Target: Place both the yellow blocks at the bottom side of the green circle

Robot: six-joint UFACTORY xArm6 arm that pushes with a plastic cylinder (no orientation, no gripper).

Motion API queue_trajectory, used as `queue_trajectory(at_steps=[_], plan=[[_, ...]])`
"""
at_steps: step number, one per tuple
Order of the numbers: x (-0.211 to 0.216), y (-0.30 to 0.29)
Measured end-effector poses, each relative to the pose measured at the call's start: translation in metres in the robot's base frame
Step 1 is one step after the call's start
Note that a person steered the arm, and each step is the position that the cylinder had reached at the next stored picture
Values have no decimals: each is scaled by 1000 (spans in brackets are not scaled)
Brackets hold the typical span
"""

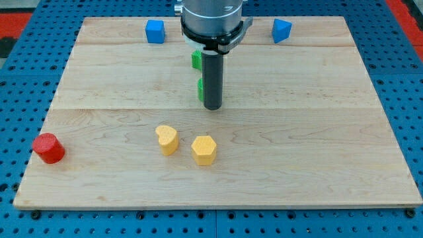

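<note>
Pale maple boards make up the table top (317,165) you are looking at in the camera view, set on a blue pegboard (20,79). Your rod hangs down from the view's top centre, and my tip (212,108) rests on the wood just above the board's middle. There are no jaws here for you to check, only this straight rod end.

Two green blocks peek out from behind the rod's left edge: an upper green block (196,59) and a lower green block (199,89). The rod hides most of each, so you cannot tell which one is the circle.

Below the tip, toward the view's bottom, you see the yellow heart-shaped block (167,139) and, just beside it on the right, the yellow hexagonal block (204,150). They sit near each other but apart, and both are clear of the tip.

A red cylinder (48,148) stands at the board's left edge. A blue cube (154,31) sits near the top, left of the rod, and a blue angular block (281,30) sits at the top right.
</note>
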State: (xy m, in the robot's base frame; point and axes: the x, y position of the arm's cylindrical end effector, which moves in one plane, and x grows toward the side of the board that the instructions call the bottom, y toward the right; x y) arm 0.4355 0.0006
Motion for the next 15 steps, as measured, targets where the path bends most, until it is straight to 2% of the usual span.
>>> queue_trajectory(at_steps=[1,2,3,5,6,7,8,9,10,11,12,13,14,15], plan=[[63,18],[160,52],[178,26],[64,-7],[90,10],[147,-12],[139,-101],[85,-105],[65,-101],[70,-77],[85,-86],[111,-86],[155,-78],[163,-51]])
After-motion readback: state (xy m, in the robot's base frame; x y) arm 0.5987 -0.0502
